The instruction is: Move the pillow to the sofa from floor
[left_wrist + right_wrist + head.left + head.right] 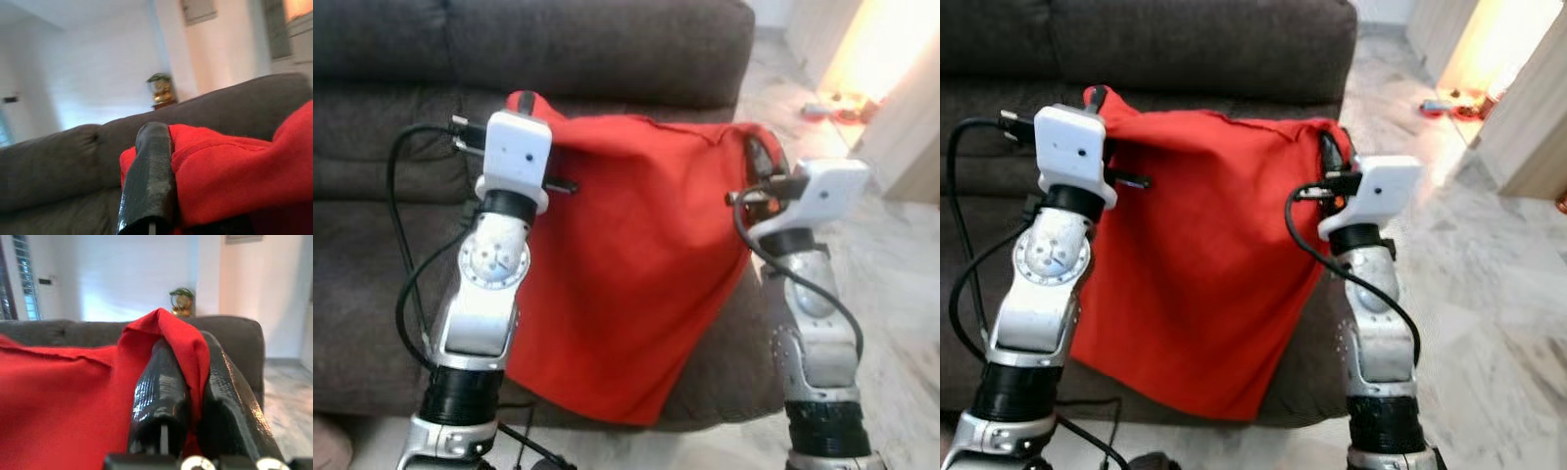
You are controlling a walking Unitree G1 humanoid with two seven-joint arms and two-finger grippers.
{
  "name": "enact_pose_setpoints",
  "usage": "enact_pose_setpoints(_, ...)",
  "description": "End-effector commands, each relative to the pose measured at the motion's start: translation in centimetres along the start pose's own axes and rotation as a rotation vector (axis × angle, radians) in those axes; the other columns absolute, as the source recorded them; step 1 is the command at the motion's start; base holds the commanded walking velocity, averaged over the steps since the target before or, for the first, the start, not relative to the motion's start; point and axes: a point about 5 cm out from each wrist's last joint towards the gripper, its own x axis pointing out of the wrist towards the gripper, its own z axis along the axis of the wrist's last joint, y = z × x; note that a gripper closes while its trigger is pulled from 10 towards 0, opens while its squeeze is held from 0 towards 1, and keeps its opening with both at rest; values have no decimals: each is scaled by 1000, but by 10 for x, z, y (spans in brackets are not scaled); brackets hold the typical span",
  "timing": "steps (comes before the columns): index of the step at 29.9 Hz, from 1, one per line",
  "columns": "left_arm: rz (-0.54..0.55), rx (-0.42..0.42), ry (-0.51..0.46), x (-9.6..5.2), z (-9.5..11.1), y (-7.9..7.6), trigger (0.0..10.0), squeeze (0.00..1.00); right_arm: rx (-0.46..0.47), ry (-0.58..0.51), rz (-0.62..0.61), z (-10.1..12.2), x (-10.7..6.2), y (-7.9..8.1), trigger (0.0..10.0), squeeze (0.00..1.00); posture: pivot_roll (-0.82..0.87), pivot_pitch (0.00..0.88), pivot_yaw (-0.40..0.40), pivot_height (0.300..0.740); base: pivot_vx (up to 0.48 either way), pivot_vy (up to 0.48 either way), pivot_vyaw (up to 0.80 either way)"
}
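Pillow (626, 284), red and limp like a soft cover, hangs in the air in front of the dark grey sofa (607, 49), held by its two upper corners and clear of the marble floor (901, 274). The left gripper (161, 166) pinches the upper left corner; one black finger lies against the cloth, which bunches tightly beside it, so the jaws look closed on the fabric. The right gripper (193, 382) has its two fingers nearly together with a fold of red cloth clamped between them. The lift seems done and the carry is in hand: the pillow's lower edge hangs above the seat front. The next move likely calls for raising both arms together, reaching forward over the seat cushion (372, 147), then letting go with both grippers.
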Motion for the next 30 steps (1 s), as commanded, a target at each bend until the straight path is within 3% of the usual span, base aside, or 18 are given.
enact_pose_setpoints(1, 1, -31, -117, 3, 25, -3, 10000, 0, -27, -78, 13, 17, 2, -2, 10000, 0, 128, 91, -71, 740, 379, 0, 0)
enact_pose_setpoints(5, 1, -32, -119, 4, 26, -4, 10000, 0, -64, -82, 105, 18, 1, 9, 10000, 0, 127, 92, -73, 740, 379, 0, 600)
enact_pose_setpoints(9, -1, -34, -116, 2, 24, -4, 10000, 0, -17, -49, 144, 12, -2, 15, 10000, 0, 128, 93, -74, 740, 336, 0, 400)
enact_pose_setpoints(18, -4, -27, -105, 0, 20, -6, 10000, 0, -21, 17, 268, 4, -8, 25, 10000, 0, 126, 93, -78, 740, 0, 0, 0)
enact_pose_setpoints(30, -51, -11, -92, 0, 18, -7, 10000, 0, -12, 95, 552, -4, -26, 54, 10000, 0, 122, 88, -77, 740, 0, 0, 0)
